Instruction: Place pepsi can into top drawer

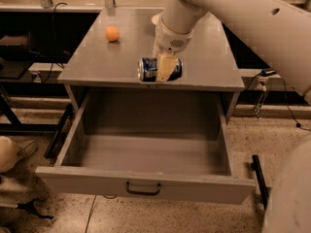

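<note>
Top drawer pulled wide open, pepsi can up above the cabinet top in the gripper's clasp

The pale arm [243, 13] reached down from the upper right over the grey cabinet top [97, 64]; below it the top drawer [146, 181] stood fully out, dark handle [143, 189] at its centre. The gripper [163, 72] was closed around the pepsi can [146, 69] – held sideways in the air near the top's front edge – with the orange ball [112, 33] well apart, back left.

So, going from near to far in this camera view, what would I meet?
Top drawer, pulled open → pepsi can near the front edge of the cabinet top, clamped in the gripper → orange ball, further back left.
</note>
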`<state>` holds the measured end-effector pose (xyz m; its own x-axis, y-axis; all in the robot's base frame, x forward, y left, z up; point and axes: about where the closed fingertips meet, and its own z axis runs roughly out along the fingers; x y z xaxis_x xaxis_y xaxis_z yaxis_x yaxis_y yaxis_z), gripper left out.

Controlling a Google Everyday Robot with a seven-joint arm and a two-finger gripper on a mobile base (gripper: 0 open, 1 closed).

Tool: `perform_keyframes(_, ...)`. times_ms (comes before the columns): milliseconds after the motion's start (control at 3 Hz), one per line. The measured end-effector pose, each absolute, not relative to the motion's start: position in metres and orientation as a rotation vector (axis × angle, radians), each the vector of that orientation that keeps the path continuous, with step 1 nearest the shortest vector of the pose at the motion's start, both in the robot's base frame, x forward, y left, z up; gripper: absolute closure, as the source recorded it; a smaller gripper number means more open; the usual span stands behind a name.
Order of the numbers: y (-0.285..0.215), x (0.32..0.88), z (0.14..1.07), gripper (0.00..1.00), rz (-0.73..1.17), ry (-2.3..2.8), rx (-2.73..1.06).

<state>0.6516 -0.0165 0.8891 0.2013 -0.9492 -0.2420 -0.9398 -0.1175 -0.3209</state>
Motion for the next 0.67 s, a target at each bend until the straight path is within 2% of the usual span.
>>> perform_keyframes(667,0.01,0.578,0.82,1.0,0.198,1.932,-2.07)
